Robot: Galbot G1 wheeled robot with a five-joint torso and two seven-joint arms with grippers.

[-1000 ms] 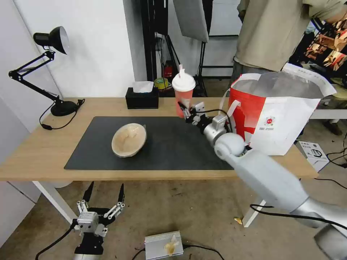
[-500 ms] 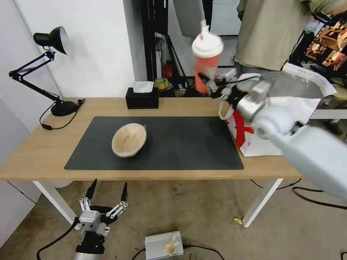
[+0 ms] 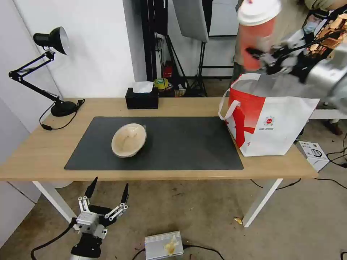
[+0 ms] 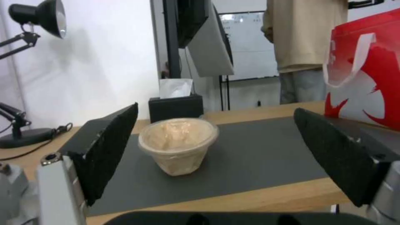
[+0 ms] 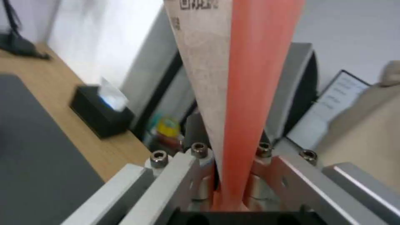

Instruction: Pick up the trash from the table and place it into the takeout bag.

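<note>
Now red cup between right gripper fingers.

The worktop was pale, smooth wood under a matt dark grey mat, the takeout bag looked like woven fabric with a shiny foil lining, the tan bowl seemed matt fibre pulp, and the red cup a glossy plastic with a smooth white lid.
</note>
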